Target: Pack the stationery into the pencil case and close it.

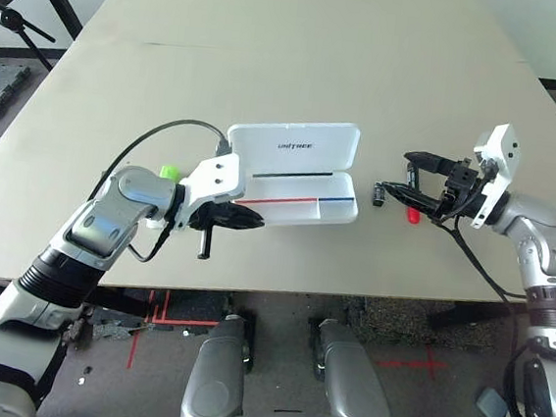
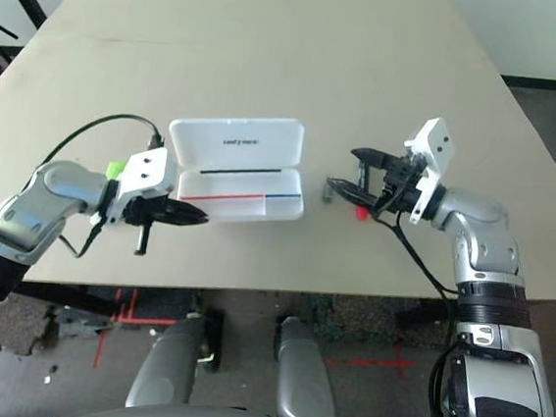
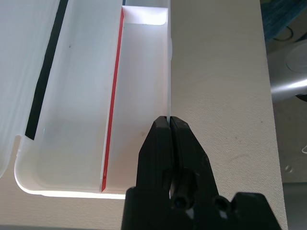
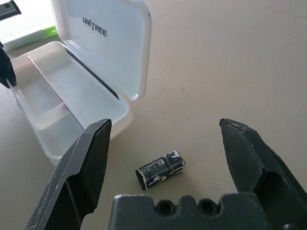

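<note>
Left eye view: flat white plastic hinged pencil case (image 1: 296,171) lies open mid-table, left gripper (image 1: 253,221) pressed together at its near rim. Small black-and-silver cylinder (image 4: 160,169) lies just right of the case, between spread right gripper (image 4: 163,139) fingers. Lime-green cap (image 1: 169,171) behind left wrist.

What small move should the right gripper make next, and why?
Probably lower the open right gripper over the small black cylinder and close on it. It lies on the table between the fingers, beside the open pencil case, whose front wall the shut left gripper pinches.
</note>
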Robot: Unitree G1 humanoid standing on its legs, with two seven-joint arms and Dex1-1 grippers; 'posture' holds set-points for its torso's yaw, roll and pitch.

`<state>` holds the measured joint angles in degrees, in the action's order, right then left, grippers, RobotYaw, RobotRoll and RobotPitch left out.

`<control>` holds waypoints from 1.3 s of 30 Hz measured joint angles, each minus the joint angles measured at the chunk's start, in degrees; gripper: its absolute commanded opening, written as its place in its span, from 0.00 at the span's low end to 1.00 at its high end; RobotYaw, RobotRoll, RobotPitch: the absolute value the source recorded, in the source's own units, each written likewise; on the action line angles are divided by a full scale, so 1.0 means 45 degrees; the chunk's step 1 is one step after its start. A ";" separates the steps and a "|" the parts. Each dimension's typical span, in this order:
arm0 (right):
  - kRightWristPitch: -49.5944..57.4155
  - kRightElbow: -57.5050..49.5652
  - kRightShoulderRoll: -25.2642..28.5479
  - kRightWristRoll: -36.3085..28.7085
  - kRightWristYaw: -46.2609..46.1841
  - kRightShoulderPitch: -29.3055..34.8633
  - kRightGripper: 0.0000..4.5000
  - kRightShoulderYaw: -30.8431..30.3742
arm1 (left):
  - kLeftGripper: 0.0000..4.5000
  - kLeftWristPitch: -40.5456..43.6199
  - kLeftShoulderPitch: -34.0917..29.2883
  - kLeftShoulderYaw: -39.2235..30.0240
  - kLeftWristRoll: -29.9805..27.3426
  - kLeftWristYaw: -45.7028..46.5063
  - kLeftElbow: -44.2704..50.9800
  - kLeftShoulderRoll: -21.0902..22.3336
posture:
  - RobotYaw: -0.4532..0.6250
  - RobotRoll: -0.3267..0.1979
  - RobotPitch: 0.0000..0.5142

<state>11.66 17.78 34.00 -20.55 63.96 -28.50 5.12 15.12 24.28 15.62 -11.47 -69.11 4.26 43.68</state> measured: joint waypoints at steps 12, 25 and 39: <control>0.0043 -0.0276 -0.0053 0.0007 -0.0008 0.0004 1.00 -0.0335 | 0.01 -0.0647 -0.0133 0.0000 0.0316 -0.0103 -0.0336 0.0073 | 0.33 0.62 0.36; 0.0040 -0.0326 -0.0087 0.0016 -0.0092 -0.0076 1.00 -0.0446 | 0.66 -0.1225 -0.0546 -0.0275 0.0424 0.0131 -0.0540 0.0043 | 0.33 0.62 0.38; -0.0305 -0.0247 -0.0266 -0.0054 -0.1338 -0.0392 1.00 0.0207 | 1.00 -0.0018 -0.0622 -0.2507 -0.2061 0.0132 0.2018 0.0157 | 0.30 0.62 0.38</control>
<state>10.28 16.67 32.80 -20.80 57.93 -30.26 6.05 15.04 21.48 4.34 -20.74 -68.52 13.34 44.38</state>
